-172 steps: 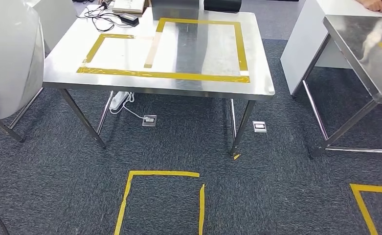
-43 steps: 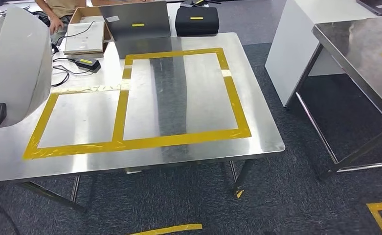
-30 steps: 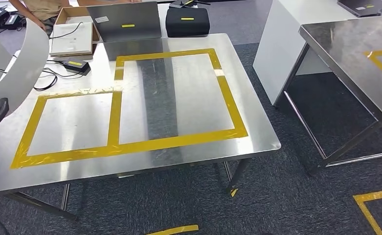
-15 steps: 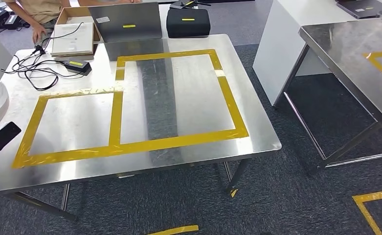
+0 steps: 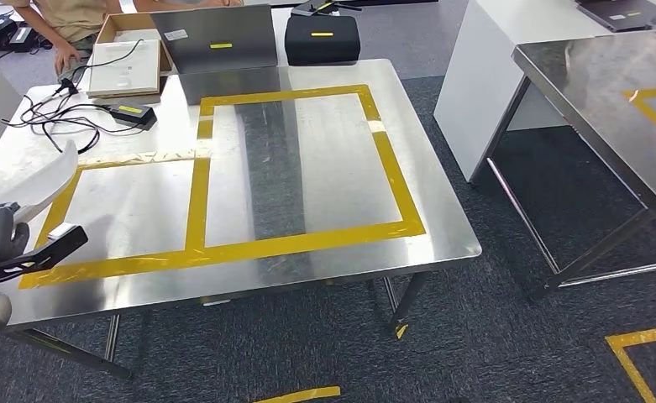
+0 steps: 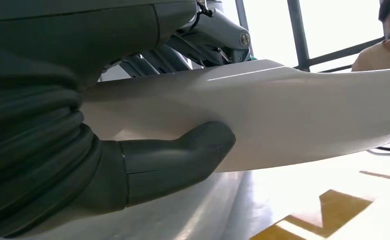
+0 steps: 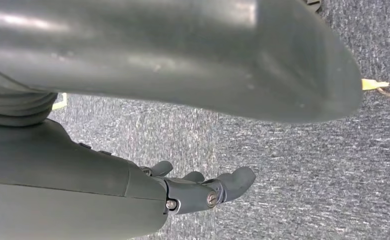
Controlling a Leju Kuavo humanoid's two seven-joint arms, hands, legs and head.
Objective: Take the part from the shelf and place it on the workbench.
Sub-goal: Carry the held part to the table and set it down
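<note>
Lowered since half a second ago, the curved white plastic part now hangs over the steel tabletop's near-left edge, clamped in the left hand and partly cut off. Right hand hangs over carpet, fingers loosely curled, holding nothing.
</note>
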